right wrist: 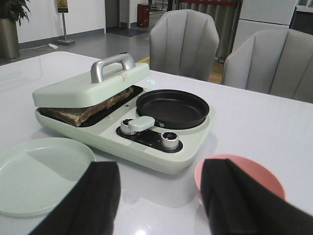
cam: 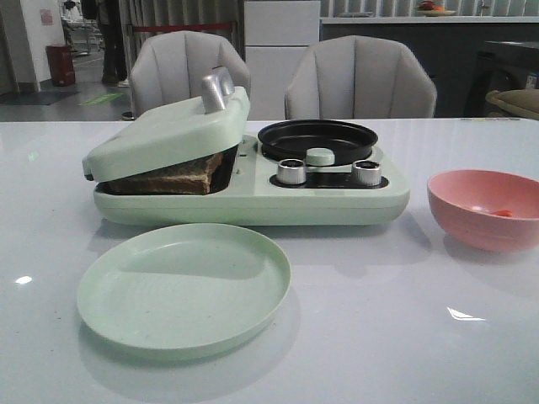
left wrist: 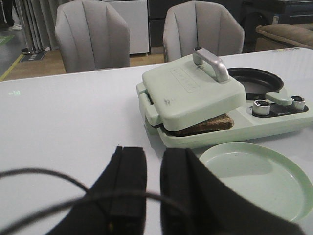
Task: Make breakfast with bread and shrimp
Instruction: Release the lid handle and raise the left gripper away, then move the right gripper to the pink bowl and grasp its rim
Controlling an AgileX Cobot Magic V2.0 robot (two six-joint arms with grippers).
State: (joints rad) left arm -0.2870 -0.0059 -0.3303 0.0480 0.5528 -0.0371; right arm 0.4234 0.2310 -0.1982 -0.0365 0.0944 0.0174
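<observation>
Green plate (cam: 184, 290) lies empty nearest the front camera, just before the breakfast maker (cam: 253, 198); bread (cam: 173, 178) sits clamped under its tilted lid (cam: 168, 130); shrimp (cam: 503, 213) rests in the pink bowl (cam: 482, 227) on the right; left gripper (left wrist: 152, 169) fingers nearly together, holding nothing; right gripper (right wrist: 159, 193) fingers spread wide.

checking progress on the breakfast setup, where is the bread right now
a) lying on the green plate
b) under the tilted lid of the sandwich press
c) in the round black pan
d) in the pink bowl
b, the bread sits on the sandwich press under its lid, which rests tilted on it, while the green plate and the black pan hold nothing.
</observation>
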